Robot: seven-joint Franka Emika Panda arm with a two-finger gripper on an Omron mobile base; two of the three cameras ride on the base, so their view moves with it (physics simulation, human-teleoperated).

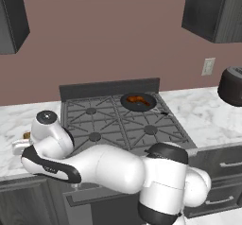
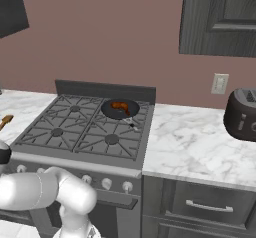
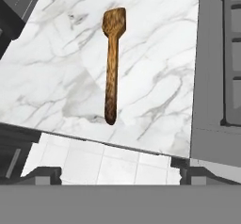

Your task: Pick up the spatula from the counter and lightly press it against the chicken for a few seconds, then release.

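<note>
A wooden spatula [image 3: 112, 63] lies flat on the white marble counter [image 3: 56, 77], blade away from me and handle end near the counter's front edge. My gripper [image 3: 120, 175] hovers above it, open, its two dark fingertips [image 3: 47, 173] set wide apart with nothing between them. A brown sliver of the spatula [image 1: 27, 135] pokes out beside my arm in the left base view, and the spatula [image 2: 6, 121] also lies at the far left of the right base view. The chicken [image 1: 137, 99] [image 2: 120, 106] rests in a dark pan [image 1: 152, 102] [image 2: 106, 110] on the stove's back right burner.
The stove's grey grates [image 1: 108, 122] [image 2: 75, 127] lie between the spatula's counter and the marble on the right. A dark toaster [image 1: 231, 84] [image 2: 242, 113] stands at the far right, below a wall outlet [image 2: 219, 83]. Tiled floor [image 3: 103, 164] shows past the counter's front edge.
</note>
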